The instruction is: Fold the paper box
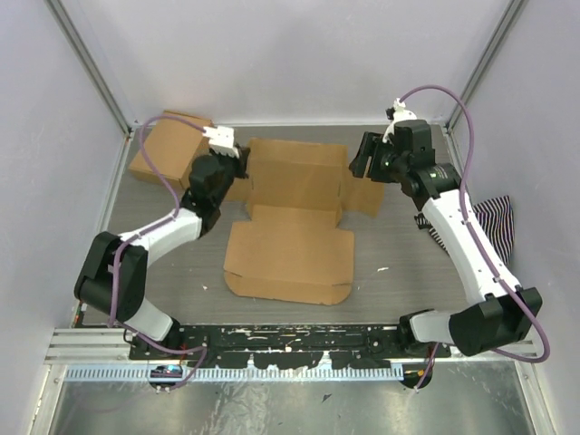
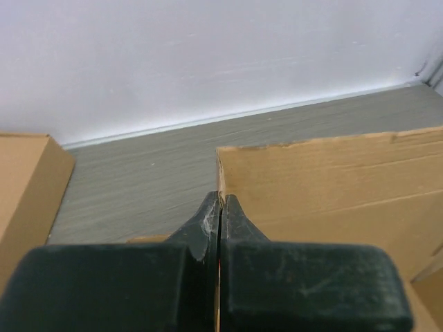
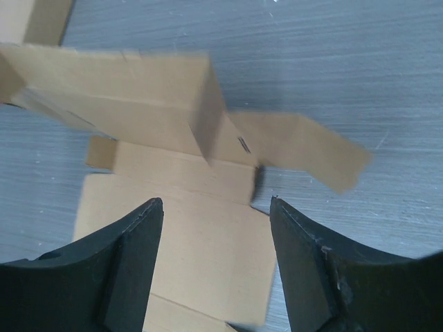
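Note:
The paper box (image 1: 290,258) is a brown die-cut sheet lying mid-table, with its front flap flat and its back panel (image 1: 294,172) standing up. My left gripper (image 1: 237,165) is shut on the left edge of that raised panel. In the left wrist view the jaws pinch the thin cardboard edge (image 2: 220,200), and the panel (image 2: 325,187) stretches off to the right. My right gripper (image 1: 358,165) is open and hovers at the panel's right end, above a side flap (image 1: 367,197). In the right wrist view the spread fingers (image 3: 138,235) frame the box (image 3: 201,242) below, holding nothing.
A smaller ready-made brown box (image 1: 168,145) stands at the back left, close to my left gripper, and also shows in the left wrist view (image 2: 24,183). A striped cloth (image 1: 489,222) lies at the right edge. White walls enclose the back and sides.

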`<state>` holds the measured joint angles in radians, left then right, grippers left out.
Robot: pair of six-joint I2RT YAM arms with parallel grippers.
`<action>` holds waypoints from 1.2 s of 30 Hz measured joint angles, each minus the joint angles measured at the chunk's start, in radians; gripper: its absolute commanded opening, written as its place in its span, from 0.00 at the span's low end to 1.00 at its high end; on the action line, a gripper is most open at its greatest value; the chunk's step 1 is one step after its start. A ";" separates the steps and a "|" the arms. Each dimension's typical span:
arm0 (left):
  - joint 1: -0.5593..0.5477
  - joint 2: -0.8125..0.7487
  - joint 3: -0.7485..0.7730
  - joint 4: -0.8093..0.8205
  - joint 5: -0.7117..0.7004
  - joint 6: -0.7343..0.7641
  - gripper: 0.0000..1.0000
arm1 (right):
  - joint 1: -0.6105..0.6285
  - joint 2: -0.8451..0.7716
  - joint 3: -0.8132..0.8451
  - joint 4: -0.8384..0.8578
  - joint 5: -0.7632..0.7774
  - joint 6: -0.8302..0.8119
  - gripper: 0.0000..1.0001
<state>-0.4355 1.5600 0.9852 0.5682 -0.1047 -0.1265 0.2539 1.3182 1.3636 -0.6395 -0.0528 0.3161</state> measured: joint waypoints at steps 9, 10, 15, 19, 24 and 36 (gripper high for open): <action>-0.106 -0.014 -0.318 0.524 0.014 0.185 0.00 | 0.000 0.001 0.035 -0.021 -0.034 0.000 0.57; -0.112 -0.014 -0.336 0.565 0.014 0.201 0.00 | 0.000 0.010 0.036 -0.026 -0.033 0.000 0.56; -0.139 -0.014 -0.381 0.711 0.014 0.259 0.00 | 0.000 0.039 0.037 -0.062 -0.011 0.000 0.50; -0.152 -0.015 -0.387 0.758 0.019 0.289 0.00 | 0.000 0.040 0.037 -0.082 0.009 -0.001 0.43; -0.163 -0.026 -0.404 0.781 0.029 0.311 0.00 | 0.000 0.059 0.043 -0.098 0.027 -0.005 0.38; -0.165 -0.047 -0.417 0.788 0.046 0.328 0.10 | 0.000 0.143 0.087 -0.099 0.050 -0.016 0.03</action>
<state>-0.6003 1.5135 0.5686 1.3560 -0.0586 0.2012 0.2539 1.4616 1.4509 -0.7383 -0.0025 0.3000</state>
